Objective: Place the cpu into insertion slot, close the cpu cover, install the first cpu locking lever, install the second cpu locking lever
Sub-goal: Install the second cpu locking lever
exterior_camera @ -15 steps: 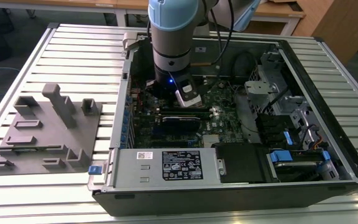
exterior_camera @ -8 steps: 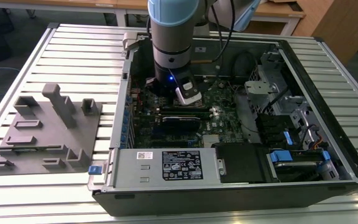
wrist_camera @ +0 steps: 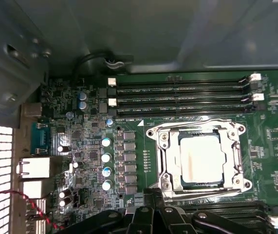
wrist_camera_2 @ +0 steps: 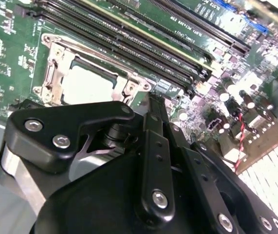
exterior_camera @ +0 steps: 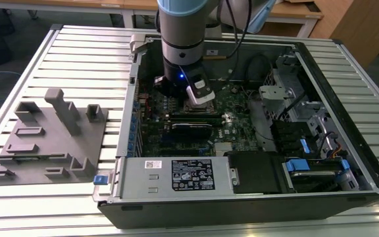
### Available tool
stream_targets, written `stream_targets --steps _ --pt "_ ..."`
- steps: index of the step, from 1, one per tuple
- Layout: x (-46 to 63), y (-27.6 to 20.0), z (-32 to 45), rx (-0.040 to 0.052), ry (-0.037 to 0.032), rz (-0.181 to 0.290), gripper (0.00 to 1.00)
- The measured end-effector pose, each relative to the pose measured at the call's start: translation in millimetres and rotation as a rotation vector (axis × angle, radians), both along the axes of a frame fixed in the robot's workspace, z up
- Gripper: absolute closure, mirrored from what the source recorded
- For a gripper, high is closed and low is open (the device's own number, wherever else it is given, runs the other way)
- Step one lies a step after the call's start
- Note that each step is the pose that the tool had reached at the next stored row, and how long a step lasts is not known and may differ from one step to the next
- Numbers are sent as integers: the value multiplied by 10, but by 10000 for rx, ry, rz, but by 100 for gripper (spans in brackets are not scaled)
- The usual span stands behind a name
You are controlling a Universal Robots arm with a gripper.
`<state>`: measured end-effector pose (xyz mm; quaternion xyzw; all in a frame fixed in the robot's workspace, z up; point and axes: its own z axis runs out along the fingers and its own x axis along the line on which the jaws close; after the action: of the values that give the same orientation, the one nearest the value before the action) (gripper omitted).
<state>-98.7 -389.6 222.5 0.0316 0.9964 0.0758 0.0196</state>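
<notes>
- The arm reaches down into the open computer case on the slatted table; the gripper hangs low over the motherboard, just beside the slot.
- In both wrist views the cpu lies flat inside the slot, its pale metal top exposed through the square window of the cover.
- The cover lies down flat over the socket, framing the cpu on all sides.
- Gripper state: the black linkages fill the near part of the second wrist view; the jaws are closed. No part is seen between them.
- Memory slots run alongside the socket on two sides.
- A grey fixture tray rests on the table at the exterior view's left, well apart from the case.
- The power supply sits at the case's near edge.
</notes>
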Motion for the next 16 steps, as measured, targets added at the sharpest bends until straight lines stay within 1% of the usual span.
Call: stream_targets --steps 1,3,5,8,12,16 --pt "0 1 2 -5 -1 0 89" --pt "2 0 2 -52 -2 0 89" --pt "28 1 2 -66 0 -4 89" --pt "127 0 -1 -78 1 -3 89" --pt "280 0 -7 -124 5 -4 89" --pt "404 6 -13 -217 8 -5 89"
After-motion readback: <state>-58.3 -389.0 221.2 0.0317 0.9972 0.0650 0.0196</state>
